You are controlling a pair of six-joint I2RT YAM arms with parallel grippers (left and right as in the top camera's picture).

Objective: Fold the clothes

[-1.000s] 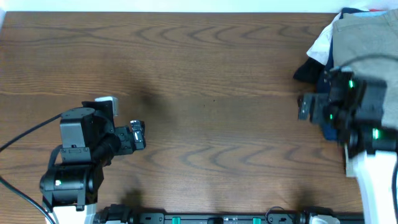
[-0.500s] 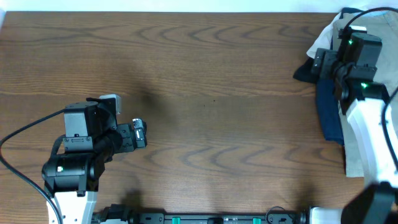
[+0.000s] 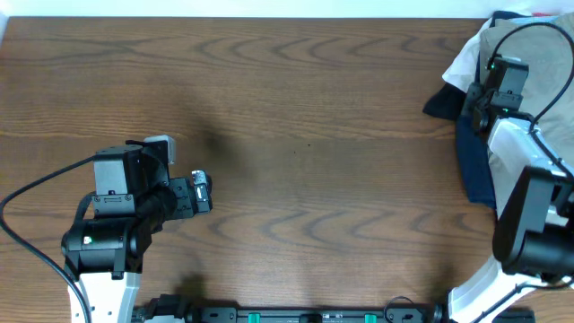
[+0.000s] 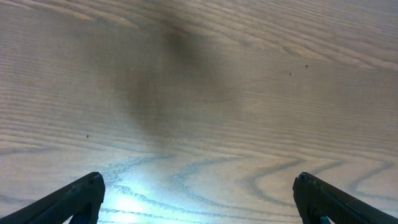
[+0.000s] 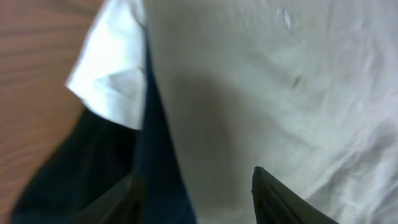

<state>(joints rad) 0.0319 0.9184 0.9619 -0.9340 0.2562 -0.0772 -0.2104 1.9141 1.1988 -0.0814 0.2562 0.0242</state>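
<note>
Right end effector [image 3: 478,97], seen from overhead, sits over the heap at the counter's [image 3: 296,135] right end, the khaki shorts [image 3: 543,49] just past it. My left end effector [image 3: 199,190] is well apart. Left wrist: fingers wide, bare wood. Right wrist: fingers half apart, gripping nothing I can see, shorts directly ahead.

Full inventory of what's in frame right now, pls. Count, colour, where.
table: 1, brown wood, fills the overhead view
shorts: 1, khaki, top of the pile at upper right
navy garment: 1, dark blue, under the shorts, running down the right edge
white garment: 1, white, poking out at the pile's left side
left gripper: 1, black, open, over bare table at left
right gripper: 1, black, jaws apart, down at the pile
</note>
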